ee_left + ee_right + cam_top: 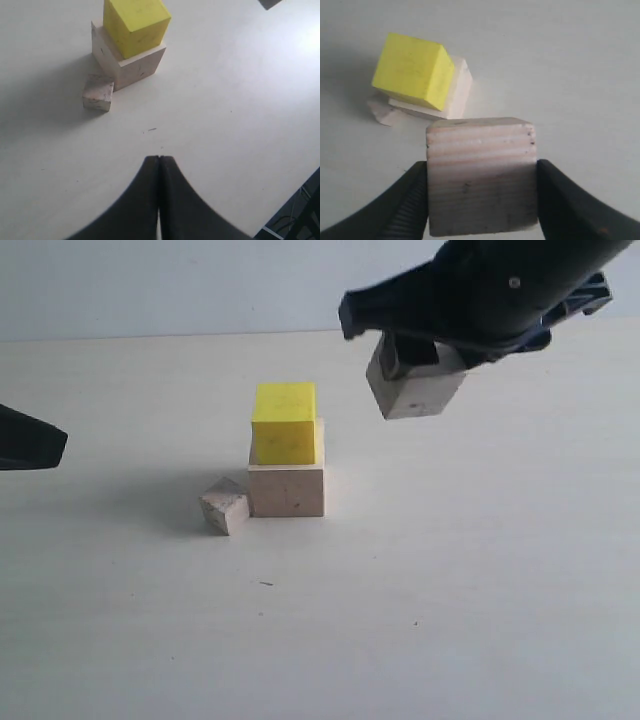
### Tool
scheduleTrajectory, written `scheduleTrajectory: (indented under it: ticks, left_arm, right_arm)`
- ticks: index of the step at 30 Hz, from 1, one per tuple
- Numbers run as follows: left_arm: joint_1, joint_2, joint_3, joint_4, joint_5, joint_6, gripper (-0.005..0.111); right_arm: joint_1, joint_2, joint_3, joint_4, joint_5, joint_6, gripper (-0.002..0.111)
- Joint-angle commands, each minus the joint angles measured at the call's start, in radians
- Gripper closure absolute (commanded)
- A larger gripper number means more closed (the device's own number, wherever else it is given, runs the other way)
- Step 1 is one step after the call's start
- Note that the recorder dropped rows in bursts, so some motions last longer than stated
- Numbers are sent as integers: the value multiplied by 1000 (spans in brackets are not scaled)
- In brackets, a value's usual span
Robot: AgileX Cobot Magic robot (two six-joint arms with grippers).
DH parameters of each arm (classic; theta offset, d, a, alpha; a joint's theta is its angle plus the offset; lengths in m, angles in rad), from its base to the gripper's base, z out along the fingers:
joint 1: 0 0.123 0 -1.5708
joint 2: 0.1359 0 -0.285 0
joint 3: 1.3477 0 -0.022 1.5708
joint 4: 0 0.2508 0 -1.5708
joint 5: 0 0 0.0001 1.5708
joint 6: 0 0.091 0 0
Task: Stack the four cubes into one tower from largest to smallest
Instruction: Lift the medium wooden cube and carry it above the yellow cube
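On the worktop [480, 620] in the exterior view, the large wood cube [287, 490] carries the yellow cube [284, 423]. The small wood cube [224, 506] sits just beside the large cube's left face, turned at an angle. Above and to the right of the large cube, the right gripper [412, 365] holds the medium wood cube [415, 392] in the air, and the left gripper [55, 445] hangs far to its left. In the left wrist view, the left gripper [159, 165] is closed on nothing, well apart from the large cube. In the right wrist view, the dark fingers [405, 205] clamp opposite faces of the medium cube, with the large cube beyond it.
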Motion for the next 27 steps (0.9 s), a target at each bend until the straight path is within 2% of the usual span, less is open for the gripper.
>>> scheduleTrajectory:
  ticks: [1, 10, 18, 27]
  left_arm:
    - [-3, -6, 4, 3, -40, -5, 107]
    - [-3, -6, 4, 3, -54, -5, 107]
    - [-3, -4, 4, 13, -72, -5, 107]
    - [-3, -4, 4, 11, -74, -5, 107]
  right_arm:
    - [-2, 9, -94, 76, 27, 5, 108]
    - [10, 170, -327, 169, 109, 33, 108]
    - [86, 330, -538, 77, 266, 115, 108]
    - [86, 462, -656, 41, 267, 181, 108]
